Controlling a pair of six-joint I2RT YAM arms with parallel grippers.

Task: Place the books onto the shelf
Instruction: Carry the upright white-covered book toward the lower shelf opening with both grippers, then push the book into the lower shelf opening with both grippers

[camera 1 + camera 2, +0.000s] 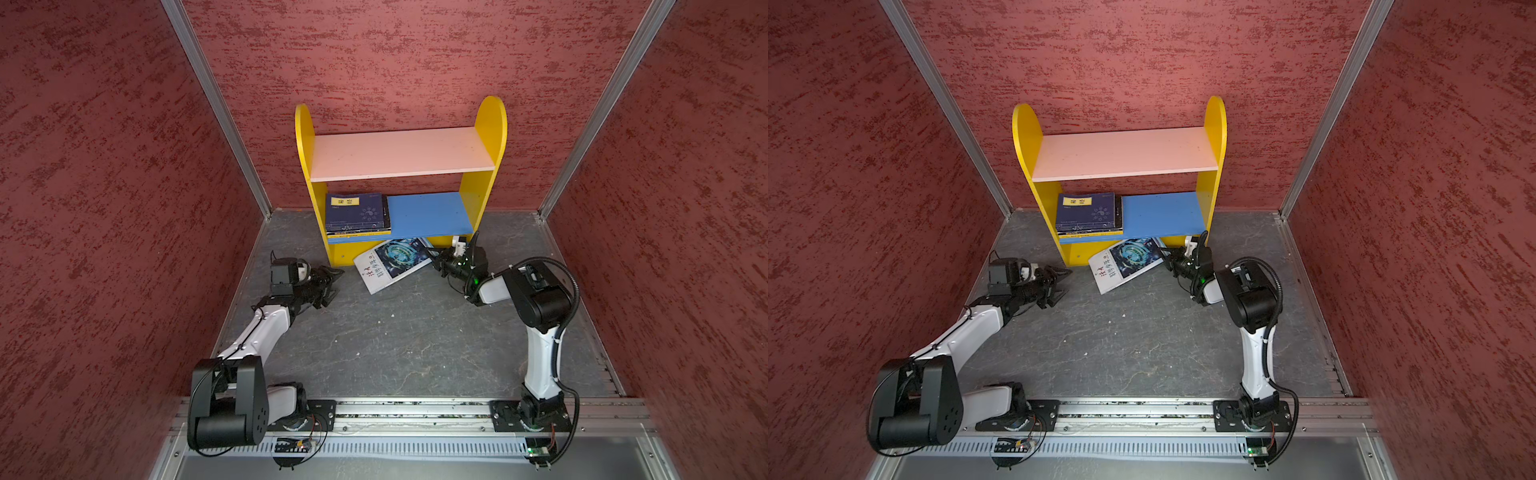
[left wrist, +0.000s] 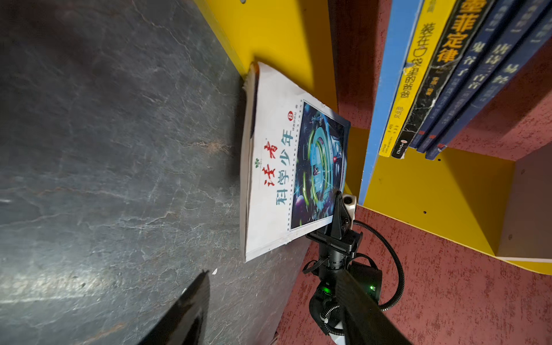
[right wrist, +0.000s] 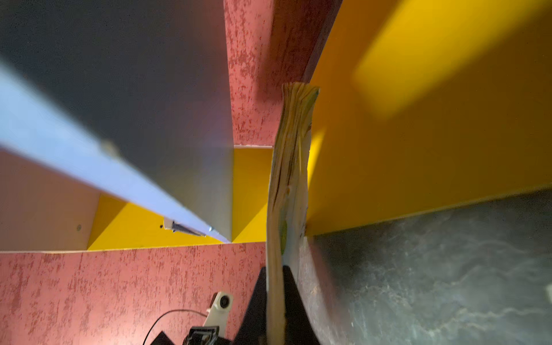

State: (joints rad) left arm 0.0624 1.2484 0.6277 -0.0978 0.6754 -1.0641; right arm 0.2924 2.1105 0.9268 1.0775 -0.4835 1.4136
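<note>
While both top views show only a navy cover with a yellow label on top of the stack of flat books [image 1: 357, 212], the left wrist view shows the stack's spines [image 2: 433, 74]. They read 装在口袋里的爸爸 on yellow, 墨菲定律 in orange on black, and 鬼谷子, 唐诗三百首 and 易经 on navy. That stack lies on the blue lower board, against the left side of the small two-tier wooden shelf with yellow round-topped sides [image 1: 490, 124].

A thin white magazine with a blue-green picture [image 1: 392, 264] sits tilted in front of the shelf's yellow base, one corner tucked under the blue board. Only the left wrist view makes its cover legible: 科学少年 in teal, a red brush-script title, and a red circled 8.

Near the shelf's right side, the right gripper [image 1: 434, 259] is clamped on the magazine's edge. The right wrist view alone shows the page edges running between its black fingers [image 3: 294, 304] and butting the yellow base.

Off the shelf's left front corner, the left gripper [image 1: 334, 284] stands with jaws apart over the dark grey floor [image 1: 395, 345], holding nothing and clear of the magazine.
</note>
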